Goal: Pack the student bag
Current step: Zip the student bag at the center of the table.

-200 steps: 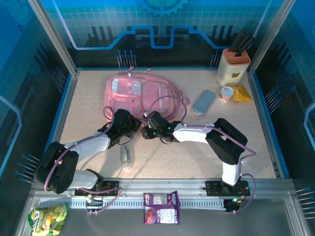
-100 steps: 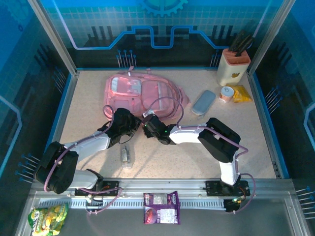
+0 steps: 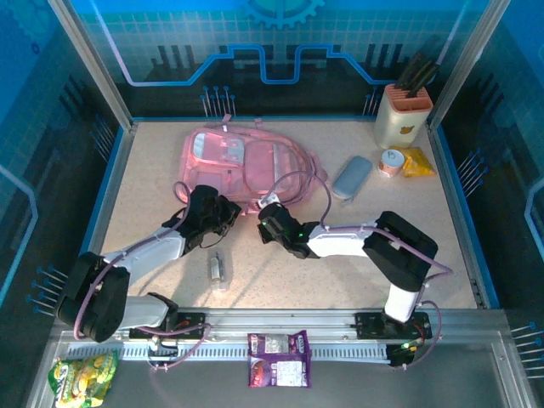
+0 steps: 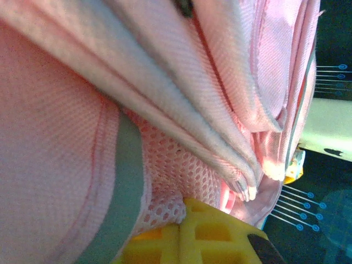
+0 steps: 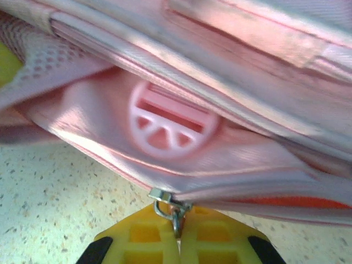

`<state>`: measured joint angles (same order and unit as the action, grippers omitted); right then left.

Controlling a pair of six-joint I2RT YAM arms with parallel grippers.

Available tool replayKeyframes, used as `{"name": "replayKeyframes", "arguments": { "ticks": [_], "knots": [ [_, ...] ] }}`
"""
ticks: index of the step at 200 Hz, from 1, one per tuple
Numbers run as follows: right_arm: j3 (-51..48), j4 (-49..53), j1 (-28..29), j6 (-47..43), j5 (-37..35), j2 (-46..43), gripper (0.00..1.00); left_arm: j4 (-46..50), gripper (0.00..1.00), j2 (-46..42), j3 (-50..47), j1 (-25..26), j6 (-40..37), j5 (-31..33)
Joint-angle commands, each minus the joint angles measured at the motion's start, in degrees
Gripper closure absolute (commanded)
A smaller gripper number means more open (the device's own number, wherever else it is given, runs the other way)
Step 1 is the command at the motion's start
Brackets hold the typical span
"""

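Surface (image 3: 297, 272) first: speckled, w/ the student bag (image 3: 246, 161) lying flat on its far-left part, biggest thing here, near edge facing me. Left pincer (image 4: 181, 234) is clamped on the bag's mesh panel (image 4: 176, 176), fabric pinched in. Right pincer (image 5: 179, 239) is closed on the metal zip pull (image 5: 172, 212), tab sitting right in the seam between the yellow pads, just under a round pink plastic buckle (image 5: 168, 124).

My read: step in hand is opening the zip so stuff can go in. To do it well I want left as the anchor, holding the fabric taut, while right drags the pull along the zip track, not up & away from it. Go off-line & the slider prob jams or the tab slips out, since the grip's only on its tip. Slow, low, follow the bag's curve. If the whole bag slides w/ me, stop & re-anchor.

Count, big to small:
- 1 bag
- 1 beige holder (image 3: 402, 115) w/ dark handles, far right
- 1 grey pencil case (image 3: 351, 177) beside the bag
- 3 packets: purple packet (image 3: 278, 359) & green-yellow packet (image 3: 82, 378) on the front ledge (image 3: 357, 374), yellow packet (image 3: 416, 161) far right
- 1 small round tub (image 3: 391, 161)
- 1 small clear item (image 3: 217, 270) near the front, can't tell what
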<state>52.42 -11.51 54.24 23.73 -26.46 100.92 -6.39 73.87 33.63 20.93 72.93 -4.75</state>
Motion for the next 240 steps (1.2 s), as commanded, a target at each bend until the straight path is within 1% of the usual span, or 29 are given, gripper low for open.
{"name": "replayKeyframes", "arguments": {
  "ticks": [1, 23, 44, 60, 83, 95, 103, 114, 126, 135, 141, 146, 149, 154, 160, 161, 166, 170, 182, 191, 205, 227, 240],
  "knots": [
    [-5.0, 6.7, -3.2, 2.4, -0.6, -4.7, 1.00, 0.0, 1.00, -2.3, 0.7, -5.6, -3.2, 0.9],
    [-8.0, 8.7, -5.8, 1.6, -0.2, -8.2, 1.00, 1.1, 1.00, -3.5, 0.3, -8.5, -5.3, 0.7],
    [-9.7, 11.6, -9.6, 1.7, 3.1, -11.4, 1.00, 4.7, 1.00, -3.7, 2.0, -10.8, -8.9, 1.2],
    [-10.3, 13.4, -10.1, 0.0, 3.7, -13.7, 1.00, 5.6, 1.00, -2.8, 3.1, -13.2, -11.7, 0.7],
    [-10.2, 14.6, -7.4, -4.9, 5.6, -15.9, 1.00, 5.4, 1.00, 0.2, 6.0, -17.0, -15.5, -1.6],
    [-9.2, 15.2, -4.2, -7.1, 7.3, -16.1, 1.00, 5.6, 1.00, 2.7, 8.8, -18.6, -18.5, -3.2],
    [-8.5, 15.6, -2.0, -6.9, 8.6, -15.9, 1.00, 4.9, 1.00, 4.6, 10.9, -19.2, -21.2, -4.1],
    [-7.6, 14.1, -0.1, -5.0, 13.3, -15.2, 1.00, 3.4, 1.00, 7.6, 13.2, -19.4, -24.4, -4.9],
    [-6.1, 11.2, 1.4, -2.7, 18.7, -13.4, 1.00, 0.9, 1.00, 11.1, 15.4, -19.8, -26.6, -8.4],
    [-4.3, 10.4, 2.4, -1.3, 19.5, -11.5, 1.00, 0.0, 0.95, 13.1, 16.8, -20.2, -27.8, -10.9],
    [-3.3, 10.0, 2.8, -0.6, 19.5, -10.3, 1.00, -0.4, 0.89, 13.6, 17.1, -20.4, -28.2, -12.0],
    [-2.9, 9.3, 3.1, -0.4, 19.2, -9.6, 1.00, -0.9, 0.81, 13.6, 16.7, -20.6, -28.3, -12.5],
    [-2.6, 8.9, 3.3, -0.3, 18.9, -9.2, 1.00, -1.4, 0.74, 13.4, 16.3, -20.7, -28.3, -12.7],
    [-2.4, 8.4, 3.7, -0.2, 18.3, -8.6, 1.00, -2.1, 0.61, 12.7, 15.4, -20.7, -28.1, -13.1],
    [-2.4, 8.7, 4.0, 0.1, 17.0, -8.0, 1.00, -3.0, 0.48, 11.7, 14.0, -20.7, -27.9, -13.9],
    [-2.4, 8.9, 4.0, 0.1, 16.8, -7.9, 1.00, -3.0, 0.48, 11.5, 13.8, -20.7, -27.7, -14.0],
    [-0.6, 9.5, 4.1, 0.5, 15.8, -7.4, 1.00, -3.0, 0.40, 10.7, 12.7, -20.7, -27.2, -14.7],
    [-0.2, 10.2, 4.1, 0.9, 15.1, -7.0, 1.00, -1.9, 0.38, 9.8, 12.2, -20.7, -26.7, -15.0],
    [-0.1, 10.7, 4.2, 1.3, 14.2, -6.8, 1.00, 3.2, 0.36, 6.8, 9.9, -20.4, -23.0, -14.1],
    [-0.4, 10.8, 4.4, 1.9, 13.5, -7.0, 1.00, 3.1, 0.36, 3.6, 6.5, -19.2, -20.0, -13.5],
    [-0.2, 11.0, 4.5, 2.4, 13.3, -6.7, 1.00, 4.9, 0.36, -2.0, 1.0, -17.2, -14.0, -10.3],
    [0.3, 11.3, 5.0, 2.9, 12.8, -5.9, 1.00, 3.8, 0.36, -9.7, -6.5, -13.1, -3.8, -5.8],
    [0.4, 11.1, 5.2, 3.2, 12.9, -5.7, 1.00, 2.3, 0.35, -11.9, -8.7, -9.8, 1.1, -4.0]
  ]
}}
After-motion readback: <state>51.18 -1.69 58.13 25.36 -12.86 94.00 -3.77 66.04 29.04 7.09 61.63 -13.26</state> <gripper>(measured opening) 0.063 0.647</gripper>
